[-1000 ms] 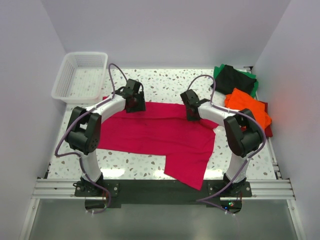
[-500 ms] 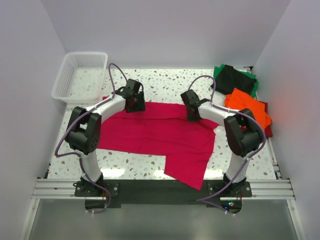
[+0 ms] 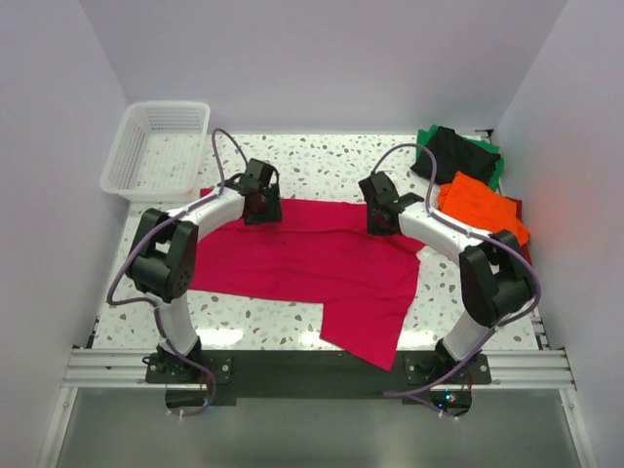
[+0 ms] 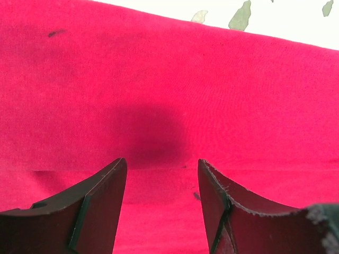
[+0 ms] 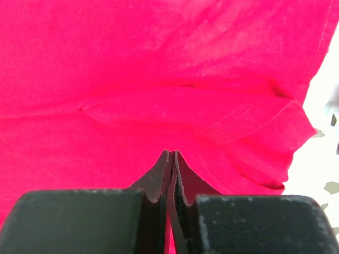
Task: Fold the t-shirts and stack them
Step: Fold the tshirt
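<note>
Step in hand: opening grab on the far hem for the first fold.

- The crimson-pink soft cloth t-shirt [image 3: 312,263] lies spread flat mid-table. Its near right corner droops over the table's front edge onto the black base plate [image 3: 292,363].
- Left claw [image 4: 161,165] hovers over the shirt's far left edge. Jaws are well apart with nothing between them, only flat cloth and the claw's shadow below.
- Right claw [image 5: 172,154] is at the far right edge, fingers pressed fully together with the tips raised a little above the fabric. A small raised ridge of cloth sits just ahead of the tips. I can't tell whether any fabric is actually pinched.

Next move, my read: the left claw needs to drop and close on the hem. I'd also confirm the right side's hold before both lift and carry the far edge towards me, otherwise the fold goes skewed.

Surface and room:
- Speckled white terrazzo-look tabletop [image 3: 322,161], with plain pale walls on three sides.
- White plastic mesh basket [image 3: 117,161] in the far left corner.
- Waiting heap far right: crumpled orange shirt [image 3: 483,207], black shirt [image 3: 450,151], green shirt [image 3: 499,168] and dark red shirt [image 3: 525,255], well apart from the work.
</note>
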`<state>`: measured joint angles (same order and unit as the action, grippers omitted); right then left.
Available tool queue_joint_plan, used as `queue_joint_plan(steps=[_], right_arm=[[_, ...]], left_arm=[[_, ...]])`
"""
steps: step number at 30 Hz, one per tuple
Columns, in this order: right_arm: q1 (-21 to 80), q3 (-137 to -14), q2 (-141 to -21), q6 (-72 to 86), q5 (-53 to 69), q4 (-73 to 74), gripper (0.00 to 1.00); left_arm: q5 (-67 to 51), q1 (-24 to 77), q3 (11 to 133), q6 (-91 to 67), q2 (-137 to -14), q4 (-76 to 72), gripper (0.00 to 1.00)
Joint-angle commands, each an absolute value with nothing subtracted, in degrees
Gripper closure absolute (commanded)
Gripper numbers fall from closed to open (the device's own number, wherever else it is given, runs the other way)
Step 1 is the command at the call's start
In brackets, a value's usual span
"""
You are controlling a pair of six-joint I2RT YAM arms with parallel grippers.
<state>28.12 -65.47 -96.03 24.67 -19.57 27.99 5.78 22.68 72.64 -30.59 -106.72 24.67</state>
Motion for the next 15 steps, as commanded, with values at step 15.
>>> queue_joint_plan(steps=[15], right_arm=[[27.16,-66.88,-101.07,22.24,-22.76,26.72,0.74]], left_arm=[[6.24,22.94,73.56,-29.44,-104.59,23.03,0.39]])
